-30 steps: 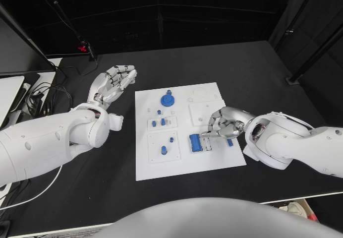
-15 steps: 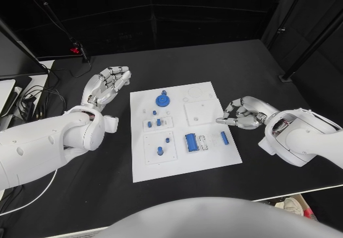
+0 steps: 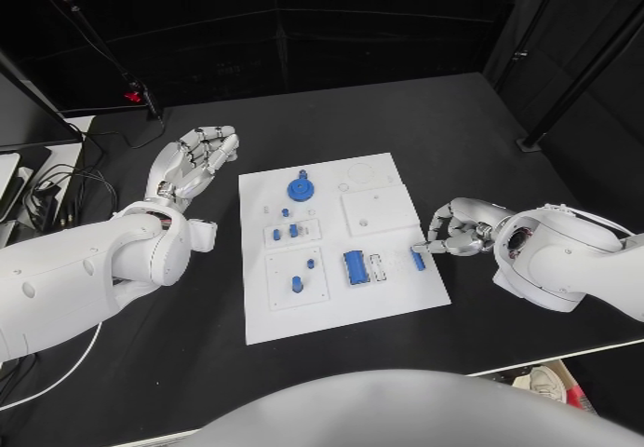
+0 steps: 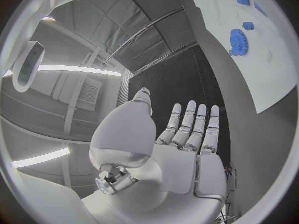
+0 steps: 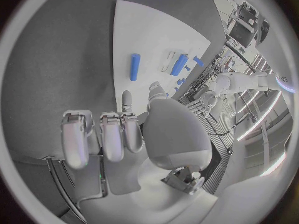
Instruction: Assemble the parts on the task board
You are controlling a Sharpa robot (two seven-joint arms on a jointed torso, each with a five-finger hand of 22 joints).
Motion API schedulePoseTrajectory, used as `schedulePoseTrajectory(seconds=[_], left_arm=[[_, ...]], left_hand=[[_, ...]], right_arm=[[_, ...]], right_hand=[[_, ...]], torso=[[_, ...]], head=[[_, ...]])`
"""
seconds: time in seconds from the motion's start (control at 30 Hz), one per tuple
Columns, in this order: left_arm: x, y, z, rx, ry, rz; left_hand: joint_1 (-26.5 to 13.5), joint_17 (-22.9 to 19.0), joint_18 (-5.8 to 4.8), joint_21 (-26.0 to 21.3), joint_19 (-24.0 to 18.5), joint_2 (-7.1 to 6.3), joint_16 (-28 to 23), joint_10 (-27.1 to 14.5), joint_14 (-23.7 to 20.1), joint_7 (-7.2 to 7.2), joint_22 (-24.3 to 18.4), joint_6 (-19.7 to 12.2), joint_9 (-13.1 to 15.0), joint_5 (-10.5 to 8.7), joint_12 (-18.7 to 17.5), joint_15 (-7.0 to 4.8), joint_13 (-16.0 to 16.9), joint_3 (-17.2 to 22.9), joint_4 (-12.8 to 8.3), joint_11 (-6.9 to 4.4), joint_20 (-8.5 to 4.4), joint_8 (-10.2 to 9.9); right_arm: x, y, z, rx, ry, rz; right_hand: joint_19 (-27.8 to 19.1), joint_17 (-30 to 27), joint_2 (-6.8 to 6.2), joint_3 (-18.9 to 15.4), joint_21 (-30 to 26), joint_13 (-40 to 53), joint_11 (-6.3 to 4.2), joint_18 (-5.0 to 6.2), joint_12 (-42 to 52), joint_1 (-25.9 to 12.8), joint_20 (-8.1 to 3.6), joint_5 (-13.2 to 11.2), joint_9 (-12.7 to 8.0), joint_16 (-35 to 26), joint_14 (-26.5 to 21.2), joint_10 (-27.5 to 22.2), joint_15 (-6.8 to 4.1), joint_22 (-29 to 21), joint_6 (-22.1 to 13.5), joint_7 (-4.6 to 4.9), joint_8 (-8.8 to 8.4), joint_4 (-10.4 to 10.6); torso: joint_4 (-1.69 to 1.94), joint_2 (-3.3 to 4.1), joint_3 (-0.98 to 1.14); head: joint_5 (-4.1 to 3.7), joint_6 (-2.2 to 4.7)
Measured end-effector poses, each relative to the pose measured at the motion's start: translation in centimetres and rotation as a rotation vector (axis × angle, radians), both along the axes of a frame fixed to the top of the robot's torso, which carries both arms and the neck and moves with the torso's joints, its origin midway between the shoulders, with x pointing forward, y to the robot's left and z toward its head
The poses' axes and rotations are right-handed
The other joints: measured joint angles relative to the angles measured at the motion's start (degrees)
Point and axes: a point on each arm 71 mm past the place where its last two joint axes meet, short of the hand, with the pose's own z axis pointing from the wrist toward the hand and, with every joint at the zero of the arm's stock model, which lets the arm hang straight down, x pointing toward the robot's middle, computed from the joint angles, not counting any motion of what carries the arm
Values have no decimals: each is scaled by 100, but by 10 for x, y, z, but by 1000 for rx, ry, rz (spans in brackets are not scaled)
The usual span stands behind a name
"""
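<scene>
Black tabletop (image 3: 403,121) carries everything we see, and on its middle lies the flat white rectangular task board (image 3: 342,298). The left hand (image 3: 192,160) lies out over the bare table beside the board's far left corner, touching nothing; we see its silver fingers (image 4: 193,124) straight and side by side, the thumb apart. The right hand (image 3: 459,228) sits just off the board's right edge, its fingers (image 5: 102,134) curled inward with nothing in them. On the board we find a round blue gear-shaped part (image 3: 302,190) near the far edge, a blue rectangular block (image 3: 357,266) toward the near right, and a slim blue bar-shaped part (image 3: 418,259) close beside the right hand's fingertips.
</scene>
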Motion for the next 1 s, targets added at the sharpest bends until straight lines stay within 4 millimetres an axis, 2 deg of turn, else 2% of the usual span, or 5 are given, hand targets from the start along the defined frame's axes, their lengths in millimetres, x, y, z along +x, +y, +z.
schedulePoseTrajectory(seconds=[0.67, 0.8, 1.0], left_arm=[[0, 0, 0, 0, 0, 0], [0, 0, 0, 0, 1, -1], [0, 0, 0, -1, 1, -1]], left_hand=[[0, 0, 0, 0, 0, 0, 0, 0, 0, 0, 1, 0, 0, 0, 0, 0, 0, 0, 0, 0, 0, 0], [0, 1, 0, 0, 0, 0, 0, 0, 0, 0, 0, 0, 0, 0, 0, 0, 1, 0, 0, 0, 0, 0], [0, 1, 0, 0, 0, 0, 0, 0, 0, 0, 1, 0, 1, 0, 0, 0, 1, 0, 0, 0, 0, 0]], right_arm=[[3, 12, -11, -105, 85, 42], [4, 14, -14, -114, 97, 49], [6, 16, -17, -128, 112, 55]], right_hand=[[20, -1, 39, 0, 0, 0, 0, 1, 0, 38, 20, 0, -66, 0, -21, 0, 21, 0, 100, -26, 0, 0], [20, -1, 63, 16, 0, 0, 0, 1, 0, 61, 20, 0, -72, 0, -21, 0, 21, 0, 120, -6, 0, -15], [20, -1, 85, 16, 0, 0, 0, 1, 0, 84, 20, 0, -81, 0, -21, 0, 20, 0, 140, -27, 18, -15]], torso=[[2, 2, 3], [1, 2, 3], [1, 2, 0]], head=[[-23, 0], [-8, 0], [11, 0]])
